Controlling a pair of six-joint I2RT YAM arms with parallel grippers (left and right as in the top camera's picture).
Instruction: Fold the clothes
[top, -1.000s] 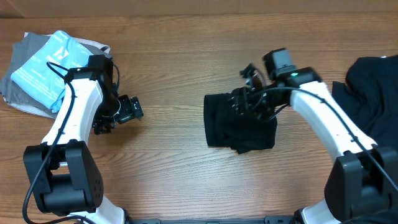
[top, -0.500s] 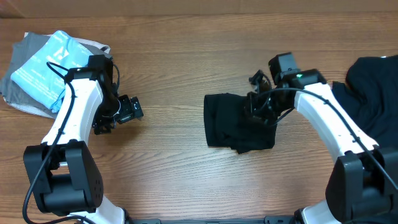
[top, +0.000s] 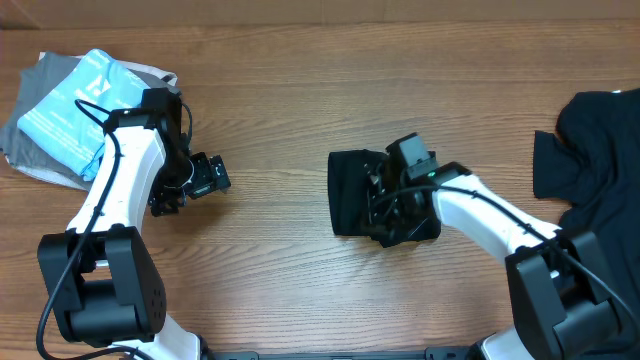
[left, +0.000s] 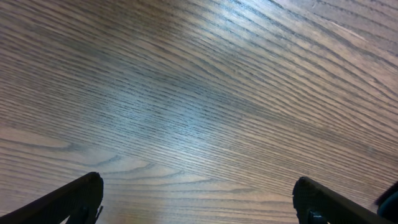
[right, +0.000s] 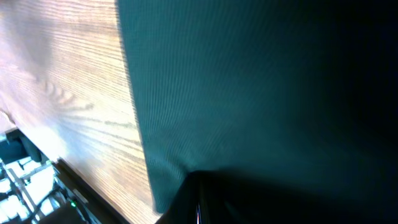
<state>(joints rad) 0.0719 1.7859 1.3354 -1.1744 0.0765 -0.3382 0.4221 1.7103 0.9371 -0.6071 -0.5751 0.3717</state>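
A black T-shirt (top: 349, 192), folded into a small rectangle, lies at the table's middle. My right gripper (top: 386, 205) is down on its right half, fingers shut together. In the right wrist view the shut fingertips (right: 198, 190) press against the dark cloth (right: 249, 81), and no cloth shows between them. More black clothes (top: 600, 140) lie heaped at the right edge. My left gripper (top: 188, 192) hovers open over bare wood far to the left. Its two fingers (left: 87, 190) stand wide apart with nothing between them.
A stack of folded grey and light blue garments (top: 70, 110) sits at the back left corner. The wooden table (top: 280, 120) runs bare between the two arms. Bare wood shows beside the folded shirt.
My right gripper has shut and moved from the folded shirt's upper right corner down and left onto the shirt. The left arm has not moved.
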